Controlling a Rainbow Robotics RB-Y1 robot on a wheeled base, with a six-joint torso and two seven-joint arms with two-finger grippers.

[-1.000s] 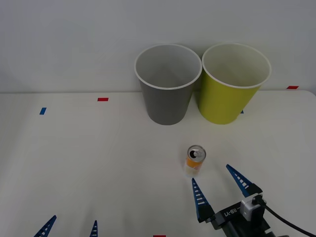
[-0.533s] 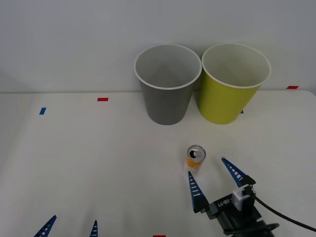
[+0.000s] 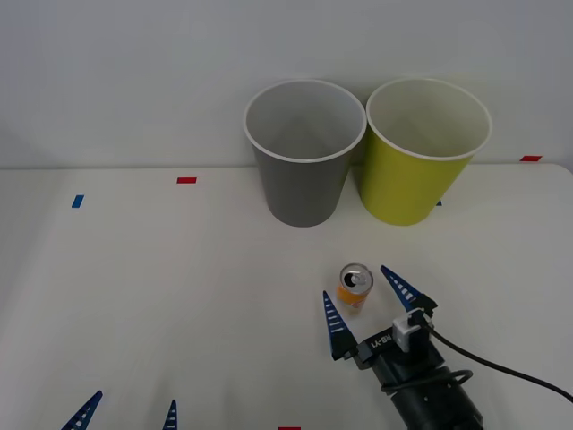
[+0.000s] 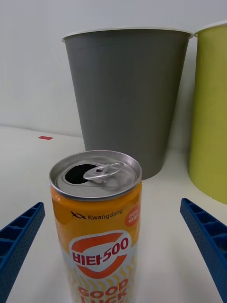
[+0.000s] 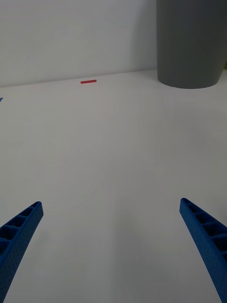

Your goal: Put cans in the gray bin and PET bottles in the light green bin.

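A slim orange and white can stands upright on the white table, its tab opened. My right gripper is open around it from the near side, one blue finger on each side, neither touching. Behind the can stand the gray bin and, to its right, the light green bin, both upright and side by side. My left gripper rests open at the table's near left edge with nothing between its fingers. No PET bottles are in view.
Small red tape marks and a blue one lie on the table. A black cable trails from the right wrist. A white wall rises just behind the bins.
My right gripper has moved forward and left, from short of the can to having its open fingers on both sides of it. The can, bins and left arm are unmoved.
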